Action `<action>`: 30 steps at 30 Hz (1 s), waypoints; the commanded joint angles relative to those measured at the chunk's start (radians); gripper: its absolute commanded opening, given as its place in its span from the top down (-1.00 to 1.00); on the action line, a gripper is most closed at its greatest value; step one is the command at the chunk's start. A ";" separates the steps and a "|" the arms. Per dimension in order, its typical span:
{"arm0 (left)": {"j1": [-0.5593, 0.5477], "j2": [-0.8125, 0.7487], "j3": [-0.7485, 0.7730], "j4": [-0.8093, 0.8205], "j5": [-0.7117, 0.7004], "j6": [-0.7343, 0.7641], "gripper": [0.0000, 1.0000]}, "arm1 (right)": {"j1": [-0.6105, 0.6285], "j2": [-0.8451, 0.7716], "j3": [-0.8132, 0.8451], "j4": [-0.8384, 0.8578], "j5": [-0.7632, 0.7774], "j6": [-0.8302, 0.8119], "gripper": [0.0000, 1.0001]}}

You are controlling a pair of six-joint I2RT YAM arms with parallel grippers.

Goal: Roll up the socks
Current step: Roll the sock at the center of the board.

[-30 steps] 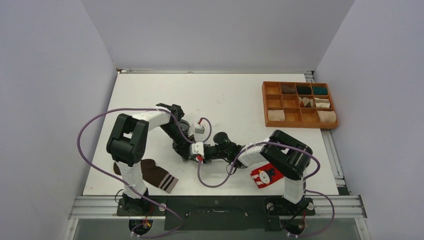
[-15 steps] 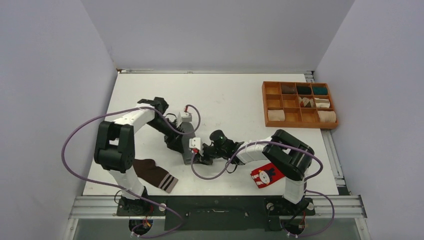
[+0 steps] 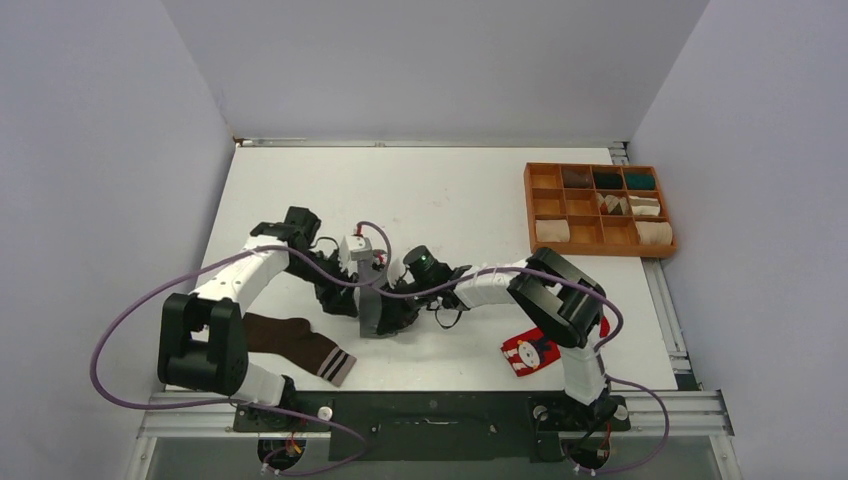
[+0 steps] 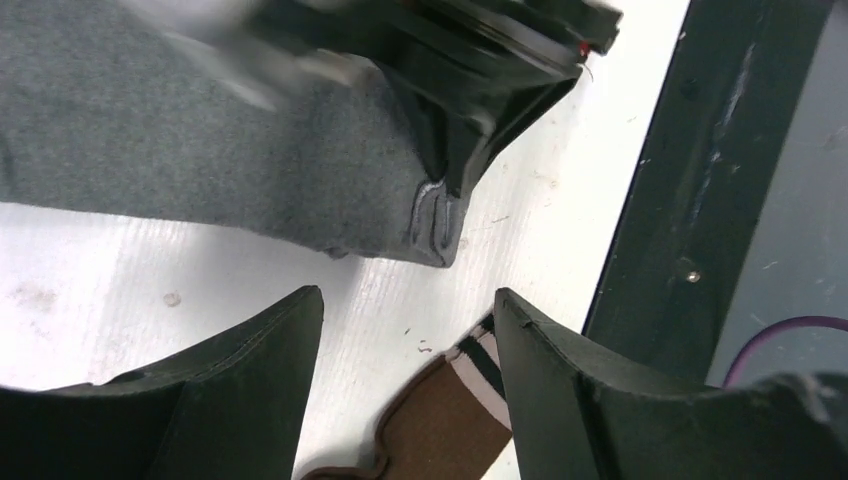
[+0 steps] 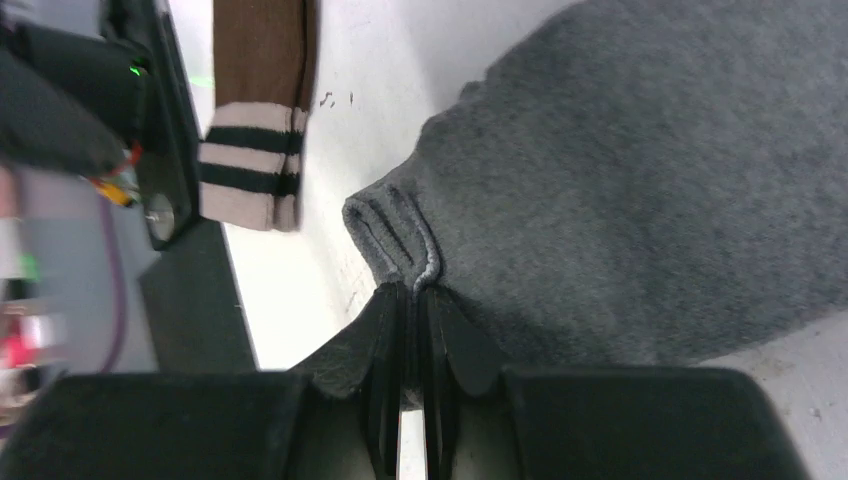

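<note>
— Anything new at the grey sock (image 3: 378,305)?
— Handed over. Now pinched at its hem by the right gripper (image 5: 413,293), clamped tight, lower middle of the frame.
— And the left gripper (image 4: 408,300)?
— Let go, spread wide, empty, drawn back just left of the sock.
— Meaning for the rolling?
— Probably a regrip first; no roll begun. Brown sock (image 3: 300,345) lower left, red sock (image 3: 530,352) lower right, both lying flat.

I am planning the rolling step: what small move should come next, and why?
Probably the right tool, shut on the edge of the grey sock, should fold that edge over to start the roll; the left tool is open and holds nothing.
</note>
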 commanded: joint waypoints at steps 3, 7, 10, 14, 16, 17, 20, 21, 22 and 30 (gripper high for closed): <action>-0.190 -0.082 -0.118 0.240 -0.187 -0.100 -0.21 | -0.073 0.103 0.073 0.002 -0.058 0.323 0.89; -0.228 -0.086 -0.160 0.273 -0.145 -0.065 -0.31 | -0.103 0.128 0.052 0.086 -0.096 0.409 0.89; -0.246 -0.075 -0.183 0.332 -0.172 -0.066 -0.36 | -0.117 0.144 0.057 0.074 -0.101 0.412 0.89; -0.292 -0.024 -0.188 0.431 -0.281 -0.091 -0.31 | -0.126 0.173 0.068 0.094 -0.119 0.437 0.89; -0.295 0.017 -0.168 0.426 -0.296 -0.093 -0.23 | -0.131 0.183 0.076 0.104 -0.129 0.447 0.89; -0.295 0.035 -0.158 0.412 -0.300 -0.090 -0.16 | -0.133 0.187 0.080 0.106 -0.131 0.451 0.89; -0.297 0.076 -0.142 0.369 -0.310 -0.072 -0.04 | -0.142 0.192 0.077 0.128 -0.144 0.463 0.89; -0.297 0.085 -0.137 0.355 -0.314 -0.068 -0.02 | -0.143 0.191 0.076 0.134 -0.148 0.464 0.89; -0.296 0.096 -0.134 0.345 -0.320 -0.068 -0.01 | -0.146 0.193 0.076 0.142 -0.154 0.467 0.89; -0.295 0.148 -0.099 0.278 -0.321 -0.075 0.53 | -0.155 0.202 0.069 0.169 -0.178 0.473 0.89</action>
